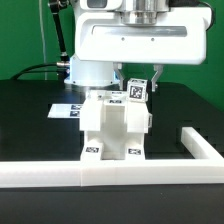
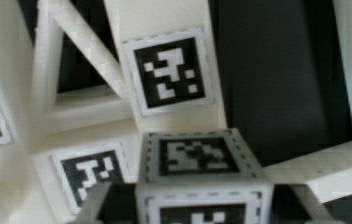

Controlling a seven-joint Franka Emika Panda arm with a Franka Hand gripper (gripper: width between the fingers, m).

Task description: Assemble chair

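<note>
The partly built white chair (image 1: pixel 115 128) stands on the black table in the middle of the exterior view, with square tags low on its front. Just above its top right corner, my gripper (image 1: pixel 137 92) is shut on a small square white chair piece (image 1: pixel 135 89) with a tilted tag. In the wrist view this tagged piece (image 2: pixel 194 168) sits between my gripper's (image 2: pixel 194 208) dark fingers (image 2: pixel 105 205). Behind it are the chair's white bars and slabs (image 2: pixel 169 70) with more tags. Whether the held piece touches the chair is hidden.
A long plain white rail (image 1: pixel 110 172) runs along the front of the table and turns back on the exterior view's right (image 1: pixel 200 146). The marker board (image 1: pixel 66 108) lies flat behind the chair on the left. The arm's white base (image 1: pixel 90 68) stands at the back.
</note>
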